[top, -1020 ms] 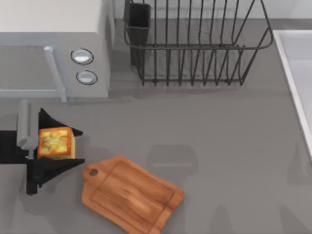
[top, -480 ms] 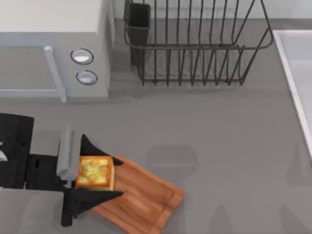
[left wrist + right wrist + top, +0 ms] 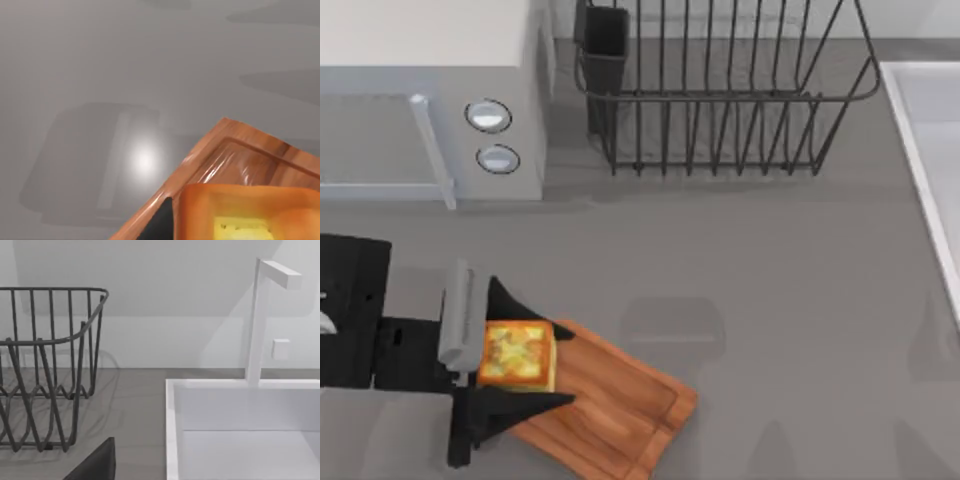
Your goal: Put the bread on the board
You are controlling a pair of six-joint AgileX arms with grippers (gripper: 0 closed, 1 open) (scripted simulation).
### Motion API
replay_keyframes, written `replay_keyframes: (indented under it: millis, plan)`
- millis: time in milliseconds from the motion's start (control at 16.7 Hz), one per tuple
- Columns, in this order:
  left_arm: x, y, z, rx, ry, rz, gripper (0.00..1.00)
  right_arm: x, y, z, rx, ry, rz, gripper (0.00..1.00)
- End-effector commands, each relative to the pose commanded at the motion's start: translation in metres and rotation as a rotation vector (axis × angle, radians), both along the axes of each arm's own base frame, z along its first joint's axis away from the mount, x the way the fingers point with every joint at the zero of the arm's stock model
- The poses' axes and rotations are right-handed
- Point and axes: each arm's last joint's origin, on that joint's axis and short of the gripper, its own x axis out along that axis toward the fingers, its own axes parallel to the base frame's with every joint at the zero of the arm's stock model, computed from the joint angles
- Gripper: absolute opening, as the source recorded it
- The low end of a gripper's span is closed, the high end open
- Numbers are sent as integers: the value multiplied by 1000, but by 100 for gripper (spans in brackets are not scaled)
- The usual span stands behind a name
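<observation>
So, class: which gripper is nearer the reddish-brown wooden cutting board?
Left. The left gripper holds the bread over the cutting board; the right gripper is by the sink.

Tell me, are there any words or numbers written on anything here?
None: no words, numbers or signs can be read anywhere.
The microwave has two round knobs with no markings.
The bread, held in the left gripper, and the board are bare too.

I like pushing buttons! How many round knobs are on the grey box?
2. Both round silver knobs sit on the grey microwave-like box at the table's back left: the upper knob and the lower knob just beneath it. None look hidden.
</observation>
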Motion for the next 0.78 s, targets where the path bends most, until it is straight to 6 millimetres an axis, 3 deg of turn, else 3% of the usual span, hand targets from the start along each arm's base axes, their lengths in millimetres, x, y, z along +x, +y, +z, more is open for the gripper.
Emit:
replay_keyframes:
  millis: [480, 780]
  plan:
    - [17, -23, 17, -69, -160, -69, 0, 0, 0, 0, 0, 0, 0, 100]
    - [18, -39, 14, -88, -175, -93, 0, 0, 0, 0, 0, 0, 0, 100]
